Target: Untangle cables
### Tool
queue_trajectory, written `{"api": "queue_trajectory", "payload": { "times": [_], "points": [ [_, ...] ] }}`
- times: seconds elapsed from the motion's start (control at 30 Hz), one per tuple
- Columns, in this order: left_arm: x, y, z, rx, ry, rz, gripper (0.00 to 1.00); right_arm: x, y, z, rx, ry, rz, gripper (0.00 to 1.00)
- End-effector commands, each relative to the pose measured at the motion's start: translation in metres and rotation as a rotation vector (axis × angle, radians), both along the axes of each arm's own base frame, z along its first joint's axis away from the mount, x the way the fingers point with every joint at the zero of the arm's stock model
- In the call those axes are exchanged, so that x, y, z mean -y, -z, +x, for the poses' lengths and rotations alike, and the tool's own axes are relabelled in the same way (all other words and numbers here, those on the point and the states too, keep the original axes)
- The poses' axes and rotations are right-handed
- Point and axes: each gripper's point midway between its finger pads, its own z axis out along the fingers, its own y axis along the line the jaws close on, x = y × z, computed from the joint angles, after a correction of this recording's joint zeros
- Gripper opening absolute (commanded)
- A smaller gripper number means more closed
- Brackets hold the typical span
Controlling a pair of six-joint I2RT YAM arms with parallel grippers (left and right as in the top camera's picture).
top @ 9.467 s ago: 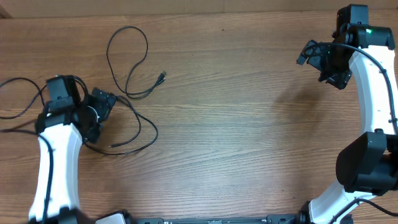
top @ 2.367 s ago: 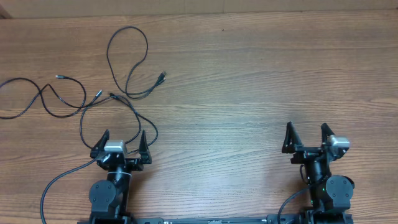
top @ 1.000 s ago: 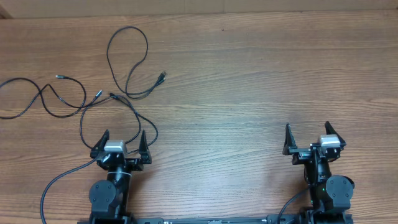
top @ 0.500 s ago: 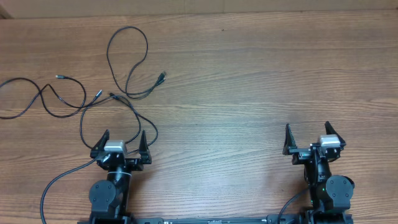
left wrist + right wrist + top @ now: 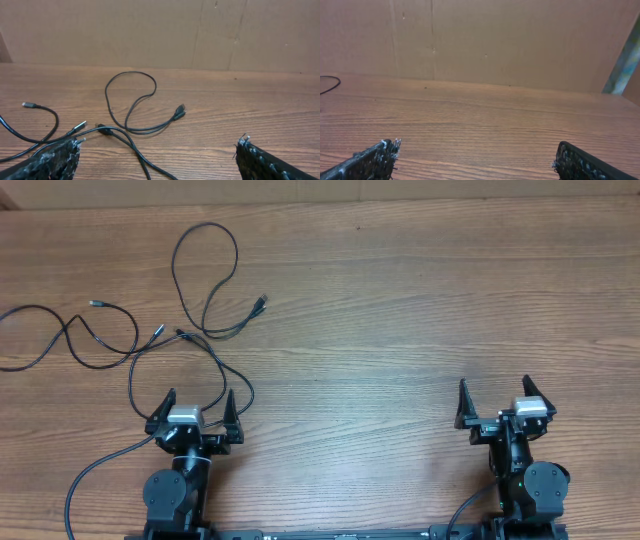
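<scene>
Overhead, the cables (image 5: 180, 334) lie loose on the far left part of the surface (image 5: 400, 330). They are just ahead of the left gripper (image 5: 197, 402) and well apart from the right gripper (image 5: 494, 388). Both grippers are raised above the near edge with their jaws spread wide, holding nothing.

The likeliest trouble lies where the cords cross near the middle of the group. If one strand is pulled while another lies over it, the crossing may tighten instead of opening. The lowest cord bends close around the left gripper, and in the left wrist view it runs between the open fingers. Whether it touches them cannot be told. A careless close or sweep there could drag the whole group along. The cords are thin, so a pinch may slip off. The leftmost cord runs out past the left edge of the view, and a tug could pull it further away.

The looped cable (image 5: 131, 73) has its long axis running near to far, with the loop toward the far side. Its plug (image 5: 262, 303) points right and slightly away. The leftmost cord runs mostly left to right in waves.
</scene>
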Motion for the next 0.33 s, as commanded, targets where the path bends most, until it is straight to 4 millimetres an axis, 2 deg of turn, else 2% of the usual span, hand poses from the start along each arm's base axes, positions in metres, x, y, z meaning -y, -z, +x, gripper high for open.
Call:
{"api": "queue_trajectory", "payload": {
  "times": [0.0, 0.3],
  "points": [
    [0.0040, -0.0001, -0.0004, 0.006, 0.023, 0.024, 0.99, 0.0004, 0.0021, 0.0002, 0.003, 0.004, -0.008, 1.00],
    [0.0040, -0.0001, -0.0004, 0.006, 0.023, 0.024, 0.99, 0.0004, 0.0021, 0.0002, 0.003, 0.004, -0.008, 1.00]
  ]
}}
